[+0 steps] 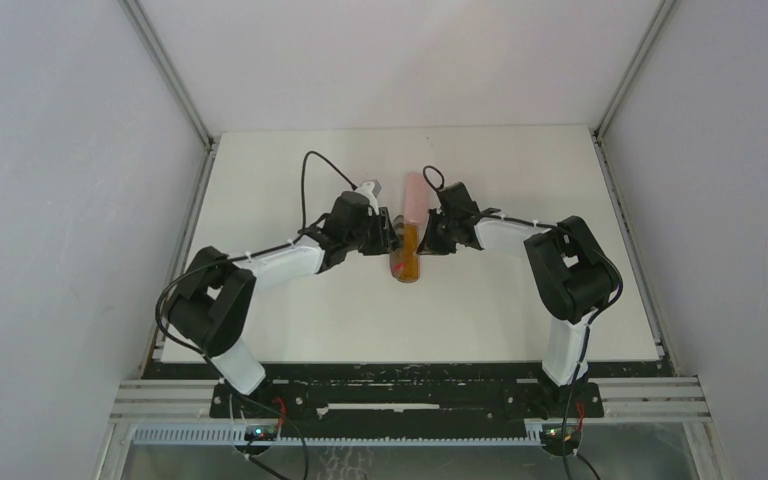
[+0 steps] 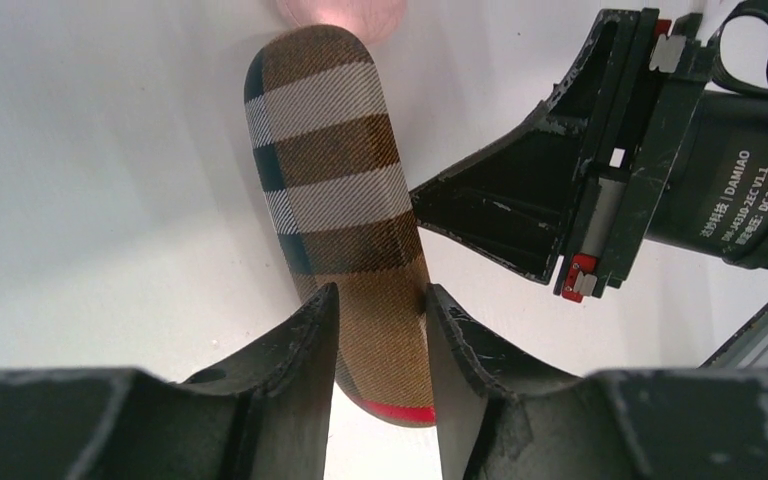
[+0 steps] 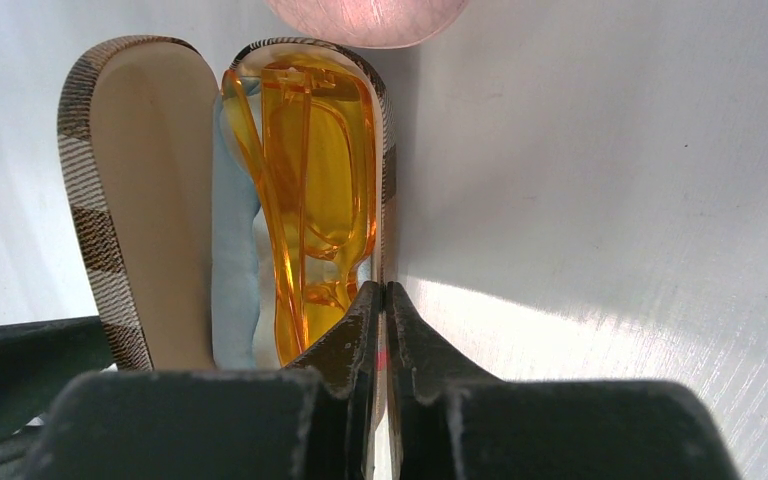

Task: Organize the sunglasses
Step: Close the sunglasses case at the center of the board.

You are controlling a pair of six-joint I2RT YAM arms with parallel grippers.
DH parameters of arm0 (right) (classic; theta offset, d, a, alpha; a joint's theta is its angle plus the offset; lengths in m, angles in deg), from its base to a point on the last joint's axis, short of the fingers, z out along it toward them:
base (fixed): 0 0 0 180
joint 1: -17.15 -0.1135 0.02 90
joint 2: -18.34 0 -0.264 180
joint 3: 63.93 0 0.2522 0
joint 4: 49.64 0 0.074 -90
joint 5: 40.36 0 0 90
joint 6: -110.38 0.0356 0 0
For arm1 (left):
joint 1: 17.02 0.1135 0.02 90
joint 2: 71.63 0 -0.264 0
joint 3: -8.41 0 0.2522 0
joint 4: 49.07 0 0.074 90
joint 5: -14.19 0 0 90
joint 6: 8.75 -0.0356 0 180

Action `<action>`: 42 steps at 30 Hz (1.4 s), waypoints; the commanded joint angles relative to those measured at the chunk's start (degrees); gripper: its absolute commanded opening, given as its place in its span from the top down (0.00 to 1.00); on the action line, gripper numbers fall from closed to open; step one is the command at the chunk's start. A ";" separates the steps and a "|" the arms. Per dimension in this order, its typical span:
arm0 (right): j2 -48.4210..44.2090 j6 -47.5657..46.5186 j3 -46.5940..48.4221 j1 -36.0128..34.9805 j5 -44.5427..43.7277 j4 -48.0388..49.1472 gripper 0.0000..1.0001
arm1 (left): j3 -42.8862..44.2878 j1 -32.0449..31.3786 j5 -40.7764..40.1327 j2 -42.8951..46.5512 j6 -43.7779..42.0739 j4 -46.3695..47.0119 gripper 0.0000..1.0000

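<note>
One pink case (image 3: 365, 20) beyond sunglasses (image 3: 310, 190) in brown case (image 3: 130, 200)

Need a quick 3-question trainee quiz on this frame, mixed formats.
1. True or false: the orange sunglasses lie inside the open plaid case.
2. The right claw is: A) wide open; B) shut on the plaid case's rim; C) holding the sunglasses.
3. Fill in: a light-blue ____ lies in the case beside the sunglasses.
Key: 1 true; 2 B; 3 cloth.
</note>
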 commanded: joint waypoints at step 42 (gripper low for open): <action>-6.72 -1.74 -6.22 5.35 3.70 5.53 0.95 | 4.00 1.28 0.86 -2.74 -1.83 1.63 0.72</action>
